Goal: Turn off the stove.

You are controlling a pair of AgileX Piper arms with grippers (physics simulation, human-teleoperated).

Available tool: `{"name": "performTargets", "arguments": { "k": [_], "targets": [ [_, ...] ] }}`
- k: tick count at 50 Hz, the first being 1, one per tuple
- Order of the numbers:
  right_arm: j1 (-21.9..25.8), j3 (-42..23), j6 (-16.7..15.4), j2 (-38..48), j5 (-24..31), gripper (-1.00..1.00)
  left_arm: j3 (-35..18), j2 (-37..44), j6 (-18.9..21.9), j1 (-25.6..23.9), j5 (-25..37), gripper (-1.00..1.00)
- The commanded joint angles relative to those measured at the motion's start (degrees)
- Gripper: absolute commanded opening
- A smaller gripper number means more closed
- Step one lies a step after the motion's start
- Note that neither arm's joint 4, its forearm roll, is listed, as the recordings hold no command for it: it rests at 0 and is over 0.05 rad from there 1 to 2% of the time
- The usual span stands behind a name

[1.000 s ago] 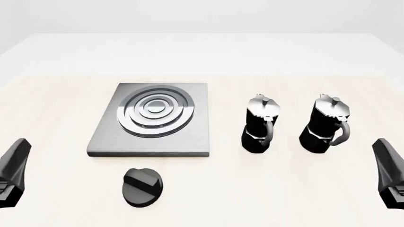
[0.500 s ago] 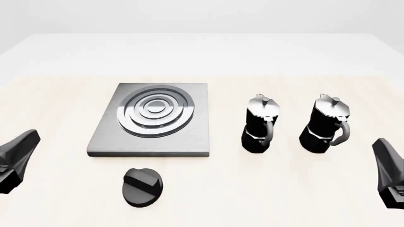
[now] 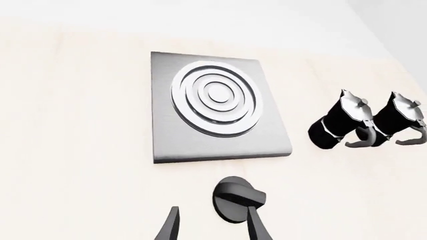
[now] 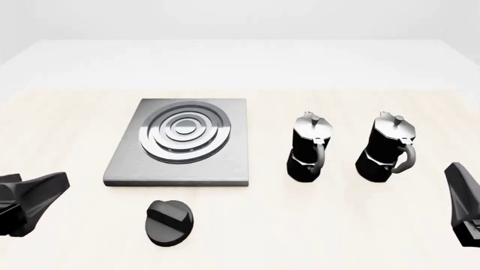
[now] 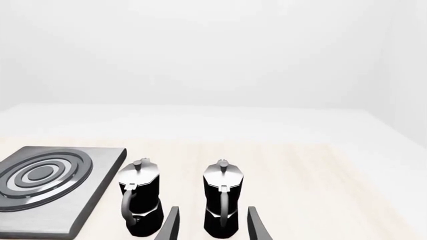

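The left gripper (image 4: 34, 199) sits low at the left edge of the front view, its dark body tipped toward the middle of the surface (image 4: 67, 124), level with the knob (image 4: 168, 221) but well apart from it. The right gripper (image 4: 463, 208) stands more upright at the right edge, near the front of the surface and apart from both moka pots.

The stove (image 4: 123, 163) is a flat grey square plate left of centre, with raised silver rings (image 4: 186, 136) on top. The round black knob lies just in front of the plate's near edge, apart from it, with its ridge running at a slant.

The front view does not show whether either gripper is spread or closed. The wrist views do: in the left wrist view the two fingertips (image 3: 172, 227) stand apart with bare surface between them, holding nothing, and one fingertip overlaps the knob (image 3: 235, 199) in the picture, though whether it touches cannot be told. That view also shows the stove (image 3: 167, 145) beyond the knob and both pots off to one side.

In the right wrist view the fingertips (image 5: 171, 225) are likewise apart and hold nothing. The nearer moka pot (image 5: 222, 205) shows between them, farther off, the other moka pot (image 5: 140, 202) beside it, and a corner of the stove (image 5: 93, 200) beyond that
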Motion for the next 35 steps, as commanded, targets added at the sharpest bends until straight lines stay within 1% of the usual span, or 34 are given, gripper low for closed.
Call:
{"name": "performTargets", "arguments": {
  "k": [1, 3, 4, 5, 6, 7, 8, 10, 11, 13, 16, 18, 20, 21, 22, 23, 26, 28, 29, 35],
  "targets": [
    [-0.1, -0.6, -0.2, -0.1, 0.5, 1.0, -1.2, -0.5, -14.1, -7.2, 5.2, 1.0],
    [-0.2, -0.7, -0.1, -0.1, 0.5, 1.0, -1.3, -0.2, -15.5, -8.2, 5.2, 1.0],
    [-0.2, -0.7, -0.1, -0.1, 0.6, 1.0, -1.3, -0.2, -15.5, -8.2, 5.2, 1.0],
    [-0.2, -0.7, -0.1, -0.1, 0.6, 1.0, -1.1, -0.2, -16.9, -9.0, 5.0, 1.0],
    [-0.1, -0.8, -0.2, -0.1, 0.6, 1.0, -1.2, 0.0, -17.0, -9.2, 4.9, 1.0],
    [-0.1, -0.8, -0.2, -0.1, 0.6, 1.0, -1.2, 0.1, -18.0, -9.6, 4.6, 1.0],
    [-0.1, -0.8, -0.2, -0.1, 0.6, 1.0, -0.9, 0.0, -20.0, -10.7, 3.9, 1.0],
    [-0.2, -0.8, -0.2, -0.1, 0.6, 1.0, -1.6, 1.1, -19.1, -10.6, 3.4, 1.0],
    [-0.4, -0.8, -0.3, 0.0, 0.6, 1.0, -1.5, 0.8, -21.3, -11.1, 2.5, 1.0],
    [-0.5, -0.8, -0.3, 0.0, 0.5, 1.0, -1.4, 0.9, -21.9, -11.6, 2.0, 1.0],
    [-0.6, -0.7, -0.3, 0.0, 0.4, 1.0, 1.0, 1.1, -25.1, -12.9, -0.5, 1.0],
    [-0.7, -0.7, -0.2, 0.1, 0.3, 1.0, 1.5, 1.8, -24.7, -12.4, -1.6, 1.0],
    [-0.7, -0.6, -0.2, 0.1, 0.2, 1.0, 3.5, 1.8, -27.3, -13.1, -3.8, 1.0],
    [-0.7, -0.6, -0.2, 0.1, 0.2, 1.0, 3.5, 1.8, -27.3, -13.1, -3.9, 1.0],
    [-0.6, -0.6, -0.2, 0.2, 0.0, 1.0, 4.7, 2.6, -28.3, -13.9, -6.0, 1.0],
    [-0.6, -0.5, -0.2, 0.2, 0.0, 1.0, 4.7, 2.6, -28.3, -13.9, -6.1, 1.0],
    [-0.5, -0.5, -0.2, 0.0, 0.2, 1.0, 5.6, 4.2, -28.5, -14.3, -8.6, 1.0],
    [-0.6, -0.4, -0.2, 0.1, 0.0, 1.0, 6.7, 5.2, -29.6, -14.9, -10.8, 1.0],
    [-0.6, -0.3, -0.2, 0.1, 0.0, 1.0, 6.8, 5.8, -29.4, -14.9, -11.4, 1.0],
    [-0.7, -0.1, -0.3, 0.2, -0.3, 1.0, 11.1, 8.7, -31.6, -16.3, -17.2, 1.0]
  ]
}}
